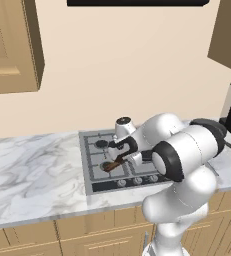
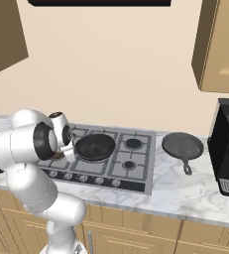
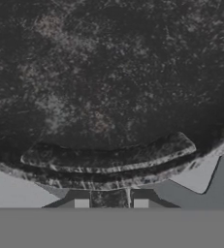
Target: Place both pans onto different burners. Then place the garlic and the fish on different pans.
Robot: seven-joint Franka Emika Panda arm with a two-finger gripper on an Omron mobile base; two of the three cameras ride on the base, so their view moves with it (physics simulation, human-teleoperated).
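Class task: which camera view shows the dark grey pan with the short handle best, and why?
The right base view: the grey pan lies whole on the counter, right of the cooktop, handle toward the front. In the left base view the arm covers that area; the hand view looks into the black pan.

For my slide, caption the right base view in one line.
Black pan sits on the cooktop; grey pan waits on the counter beside it.

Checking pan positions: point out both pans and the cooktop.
Black pan (image 2: 94, 147), right base view, its inner bowl.
Grey pan (image 2: 182, 145), right base view, its flat inside.
Cooktop (image 2: 132, 171), right base view, its bare front steel.
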